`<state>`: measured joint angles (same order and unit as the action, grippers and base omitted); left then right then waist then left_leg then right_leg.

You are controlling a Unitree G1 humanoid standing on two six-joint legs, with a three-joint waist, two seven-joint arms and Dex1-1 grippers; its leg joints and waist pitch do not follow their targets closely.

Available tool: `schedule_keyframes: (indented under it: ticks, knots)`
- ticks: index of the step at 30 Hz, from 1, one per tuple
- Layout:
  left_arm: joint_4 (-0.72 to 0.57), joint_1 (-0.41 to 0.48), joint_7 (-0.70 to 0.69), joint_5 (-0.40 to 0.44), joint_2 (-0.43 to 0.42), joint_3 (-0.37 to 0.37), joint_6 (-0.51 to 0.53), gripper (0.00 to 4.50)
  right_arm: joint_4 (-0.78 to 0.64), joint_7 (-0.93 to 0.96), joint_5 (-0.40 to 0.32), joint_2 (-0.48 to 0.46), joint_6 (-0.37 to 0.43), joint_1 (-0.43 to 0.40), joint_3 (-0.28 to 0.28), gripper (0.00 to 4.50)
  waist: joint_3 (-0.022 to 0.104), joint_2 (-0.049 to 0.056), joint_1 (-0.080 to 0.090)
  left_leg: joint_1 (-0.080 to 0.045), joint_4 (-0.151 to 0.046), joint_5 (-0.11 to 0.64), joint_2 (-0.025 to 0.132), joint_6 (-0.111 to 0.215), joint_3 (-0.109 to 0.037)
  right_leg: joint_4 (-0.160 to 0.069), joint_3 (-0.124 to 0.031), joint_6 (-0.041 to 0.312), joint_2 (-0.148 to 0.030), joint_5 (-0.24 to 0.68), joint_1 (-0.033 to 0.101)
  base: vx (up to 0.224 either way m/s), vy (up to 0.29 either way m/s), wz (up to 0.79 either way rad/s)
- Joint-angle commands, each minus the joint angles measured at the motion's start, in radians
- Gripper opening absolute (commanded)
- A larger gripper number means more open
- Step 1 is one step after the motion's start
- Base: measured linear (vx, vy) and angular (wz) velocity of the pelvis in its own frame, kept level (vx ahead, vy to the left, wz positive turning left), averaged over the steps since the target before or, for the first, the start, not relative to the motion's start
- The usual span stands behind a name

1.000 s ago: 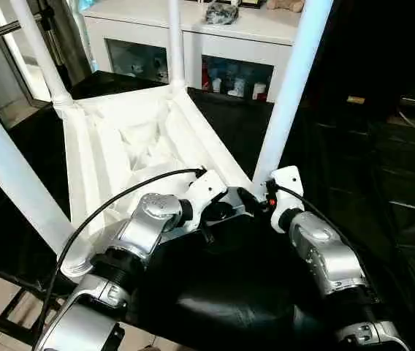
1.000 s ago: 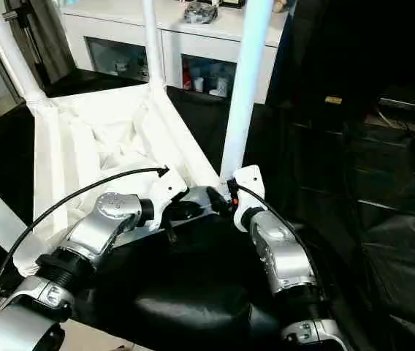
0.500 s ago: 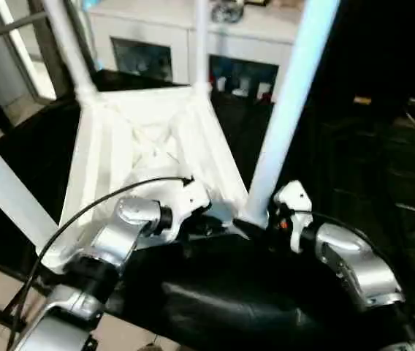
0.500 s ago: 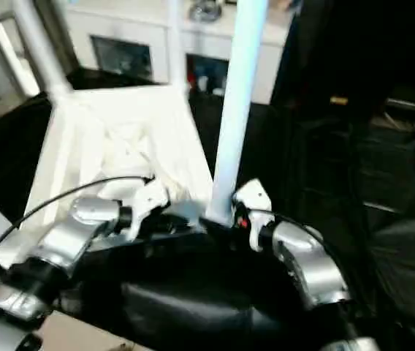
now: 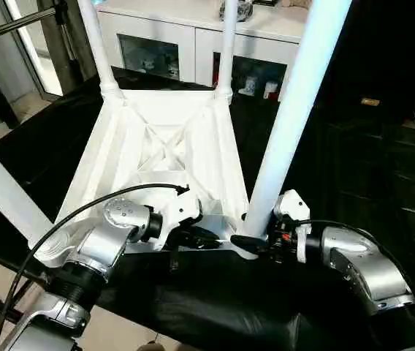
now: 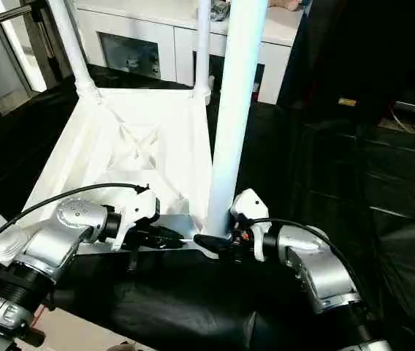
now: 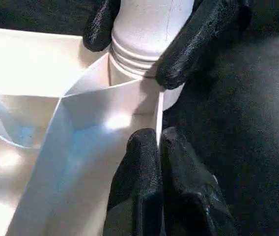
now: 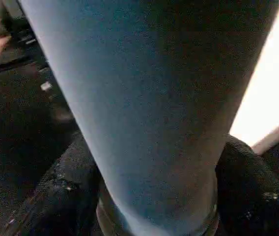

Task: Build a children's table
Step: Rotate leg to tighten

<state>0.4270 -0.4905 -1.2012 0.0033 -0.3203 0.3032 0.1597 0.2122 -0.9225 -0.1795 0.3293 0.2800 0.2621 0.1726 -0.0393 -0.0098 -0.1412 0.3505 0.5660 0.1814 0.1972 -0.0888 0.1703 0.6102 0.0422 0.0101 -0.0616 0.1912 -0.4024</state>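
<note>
At near corner socket: right gripper point(image 5: 245, 244) clamps leg point(image 5: 295, 110) base; left gripper point(image 7: 159, 147) pinches tabletop point(image 5: 156, 146) rim, per left wrist view.

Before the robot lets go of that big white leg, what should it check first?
1. All four long white tapered tube legs standing in the corner sockets: ok; the near right leg is upright.
2. Right hand around that leg's base, a black finger on each side: ok.
3. Left hand pinching the thin white wall of the upside-down white plastic ribbed tabletop: ok.
4. Near right leg screwed fully into its socket: cannot tell; ridges show at its base.
5. Tabletop lying flat on the black-covered surface: ok.
</note>
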Motion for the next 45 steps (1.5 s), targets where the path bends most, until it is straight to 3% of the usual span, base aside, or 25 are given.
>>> schedule_keyframes:
  ticks: [1,2,5,10,15,16,20,21,23,29,35,37,40,42,45]
  knots:
    - [0.013,-0.044,0.099,-0.01,0.082,-0.01,0.012,0.0,0.054,0.133,0.056,-0.065,0.02,0.014,0.028,2.72,0.046,-0.008,0.006,0.002,-0.064,0.205,0.027,0.019,-0.004,-0.081,-0.039,0.163,-0.073,0.242,0.047,0.0,0.0,0.0]
    - [0.022,-0.051,0.122,-0.005,0.092,-0.015,0.013,0.0,0.072,0.171,0.067,-0.079,0.022,0.019,0.02,2.72,0.045,-0.008,0.01,0.002,-0.067,0.22,0.025,0.004,-0.007,-0.085,-0.038,0.144,-0.075,0.303,0.05,0.0,0.0,0.0]
    - [0.071,-0.082,0.208,0.017,0.133,-0.026,0.011,0.0,0.138,0.337,0.092,-0.141,0.046,0.046,-0.025,2.72,0.046,-0.009,0.02,0.0,-0.067,0.229,0.023,-0.006,-0.007,-0.091,-0.041,0.127,-0.074,0.334,0.045,0.0,0.0,0.0]
    - [0.145,-0.134,0.378,0.046,0.226,-0.043,0.033,0.0,0.199,0.544,0.116,-0.247,0.073,0.076,-0.071,2.72,0.049,-0.005,0.025,0.001,-0.064,0.204,0.023,0.0,-0.007,-0.087,-0.042,0.13,-0.073,0.278,0.046,0.0,0.0,0.0]
    - [0.164,-0.144,0.419,0.054,0.278,-0.032,0.036,0.0,0.243,0.62,0.171,-0.293,0.001,0.097,-0.037,2.72,0.051,-0.005,0.027,0.002,-0.062,0.198,0.021,0.0,-0.006,-0.084,-0.042,0.142,-0.073,0.227,0.049,0.0,0.0,0.0]
    - [0.159,-0.14,0.408,0.051,0.279,-0.028,0.036,0.0,0.232,0.58,0.151,-0.295,-0.002,0.094,-0.033,3.41,0.053,-0.004,0.026,0.003,-0.061,0.191,0.021,0.009,-0.006,-0.081,-0.043,0.144,-0.072,0.207,0.051,0.0,0.0,0.0]
    - [0.125,-0.116,0.335,0.038,0.246,-0.014,0.026,0.0,0.161,0.439,0.093,-0.257,-0.005,0.074,-0.022,3.5,0.053,-0.004,0.024,0.006,-0.059,0.172,0.021,0.033,-0.006,-0.079,-0.042,0.149,-0.072,0.166,0.055,0.0,0.0,0.0]
    - [0.111,-0.107,0.305,0.032,0.231,-0.008,0.023,0.0,0.141,0.398,0.094,-0.232,-0.02,0.067,-0.011,3.83,0.053,-0.003,0.021,0.006,-0.059,0.173,0.023,0.038,-0.007,-0.078,-0.042,0.15,-0.073,0.166,0.057,0.0,0.0,0.0]
    - [0.099,-0.099,0.28,0.027,0.218,-0.004,0.018,0.0,0.123,0.358,0.089,-0.21,-0.028,0.059,-0.002,3.83,0.054,-0.004,0.023,0.009,-0.058,0.168,0.023,0.047,-0.006,-0.076,-0.041,0.157,-0.073,0.148,0.057,0.0,0.0,0.0]
    - [0.032,-0.054,0.106,-0.014,0.128,0.012,-0.012,0.0,-0.003,0.068,0.002,-0.044,-0.029,0.011,0.041,3.83,0.048,-0.005,0.019,0.006,-0.061,0.208,0.027,0.057,-0.006,-0.086,-0.041,0.146,-0.074,0.238,0.054,0.0,0.0,0.0]
    - [-0.024,-0.02,-0.02,-0.03,0.046,0.028,-0.009,0.0,-0.027,-0.058,0.009,0.032,-0.041,0.004,0.05,3.83,0.05,-0.002,0.012,0.0,-0.059,0.203,0.031,0.054,-0.004,-0.079,-0.042,0.177,-0.072,0.19,0.047,0.0,0.0,0.0]
    - [-0.037,-0.013,-0.045,-0.036,0.029,0.031,-0.003,0.0,-0.035,-0.077,0.001,0.042,-0.034,0.002,0.05,3.5,0.051,-0.002,0.011,0.003,-0.06,0.198,0.03,0.05,-0.005,-0.075,-0.041,0.181,-0.072,0.176,0.051,0.0,0.0,0.0]
    - [-0.067,0.002,-0.083,-0.05,0.004,0.03,0.007,0.0,-0.057,-0.118,-0.024,0.068,-0.022,-0.005,0.062,3.48,0.051,-0.003,0.01,-0.001,-0.058,0.192,0.031,0.054,-0.003,-0.073,-0.041,0.196,-0.071,0.144,0.05,0.0,0.0,0.0]
    - [-0.072,0.005,-0.09,-0.054,0.0,0.032,0.009,0.0,-0.061,-0.128,-0.025,0.071,-0.018,-0.009,0.066,3.1,0.051,-0.005,0.007,0.002,-0.057,0.186,0.031,0.056,-0.003,-0.071,-0.041,0.196,-0.071,0.139,0.052,0.0,0.0,0.0]
    - [-0.071,0.005,-0.089,-0.053,-0.001,0.032,0.008,0.0,-0.058,-0.136,-0.022,0.065,-0.016,-0.01,0.066,2.95,0.05,-0.004,0.002,0.0,-0.058,0.185,0.031,0.049,-0.003,-0.072,-0.04,0.192,-0.072,0.152,0.051,0.0,0.0,0.0]
